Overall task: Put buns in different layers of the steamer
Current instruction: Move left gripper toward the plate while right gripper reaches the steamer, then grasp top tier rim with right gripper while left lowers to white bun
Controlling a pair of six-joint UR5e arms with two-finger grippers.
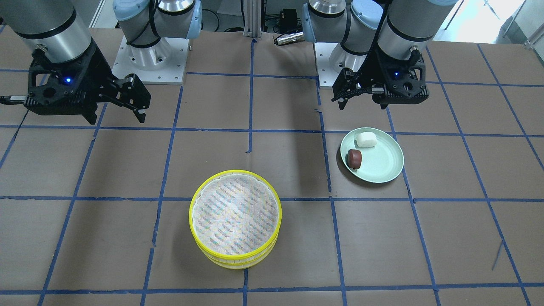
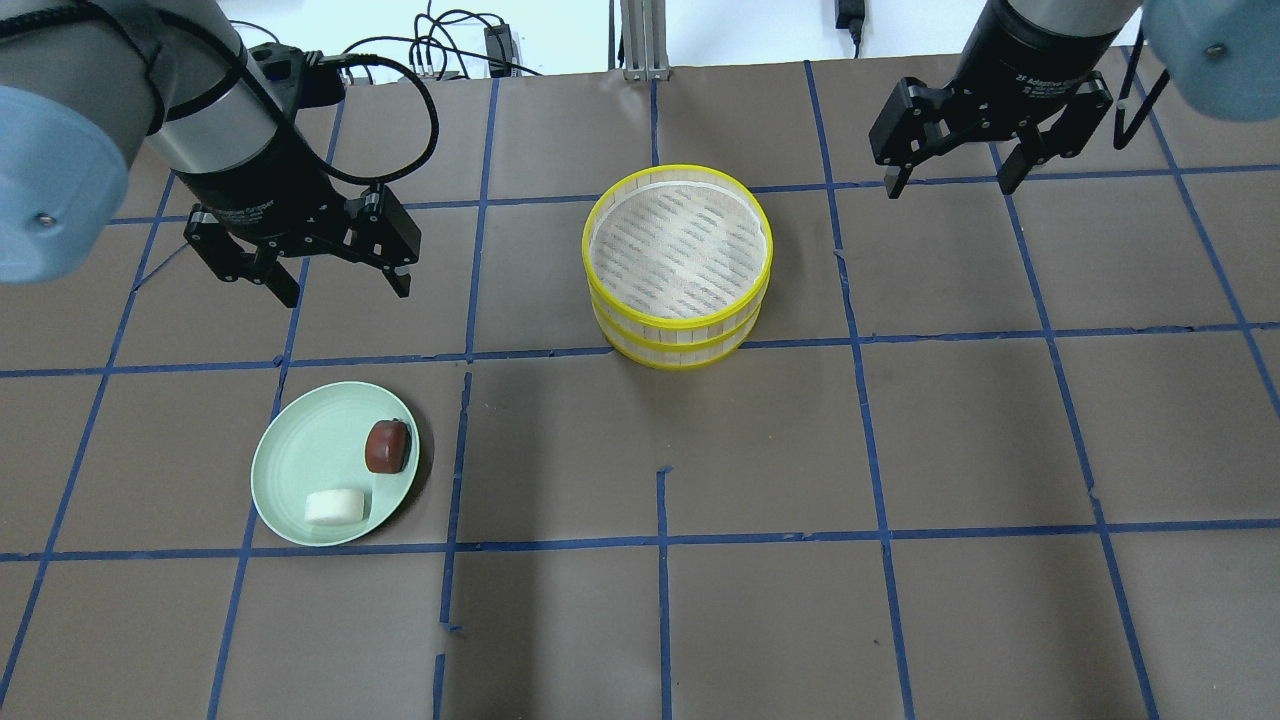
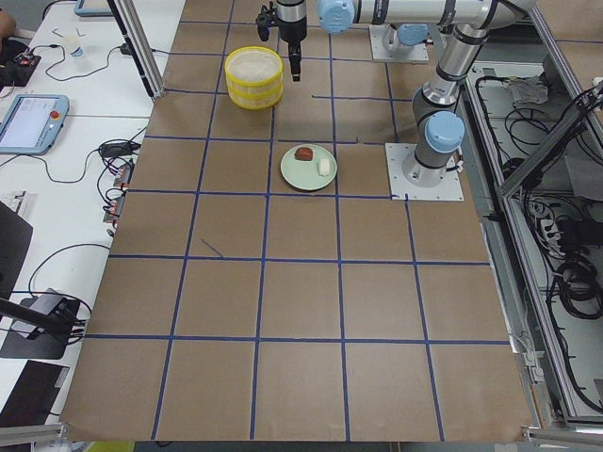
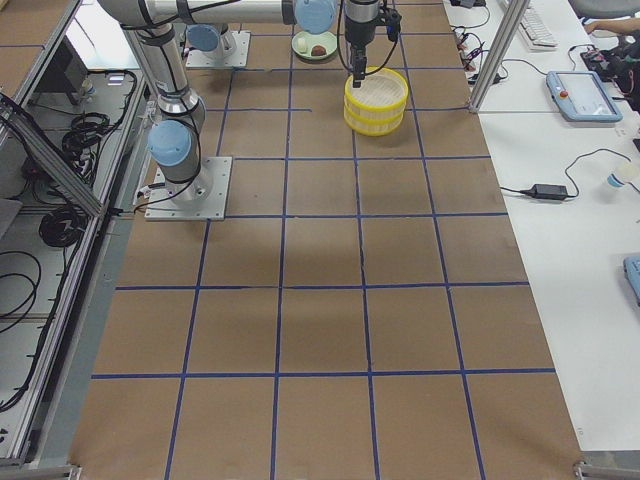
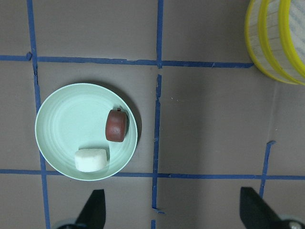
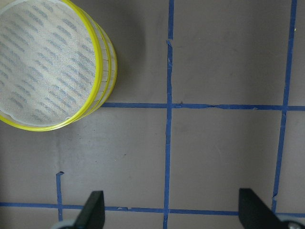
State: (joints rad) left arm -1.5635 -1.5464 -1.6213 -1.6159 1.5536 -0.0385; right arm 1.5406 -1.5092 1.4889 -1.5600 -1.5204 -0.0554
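Both tools hang open and empty above the bench point(image 2: 900, 450). The left tool point(image 2: 345, 290) is over the left half, just beyond the plate towards the far edge, and the right tool point(image 2: 950, 188) is near the far right corner, beside the steamer.

The steamer point(image 2: 678, 330) stands midway along the bench, towards the far edge. Its two yellow-rimmed layers are stacked one on the other. The top floor is bare, and the lower one is hidden under it.

The plate point(image 2: 310, 440) lies in the left half, nearer the robot's edge and well apart from the steamer. The white bun point(image 2: 336, 506) sits on it at the rim nearest the robot. The brown bun point(image 2: 387, 446) is at the rim facing the bench's middle, close to the white one, though I cannot tell if they touch.

No bun is placed yet — the task looks to be at its start. The likely next move is for the right tool to drop to the steamer and close on it. The lower layer can only take a bun once the top layer is lifted off — probably the right tool's job.
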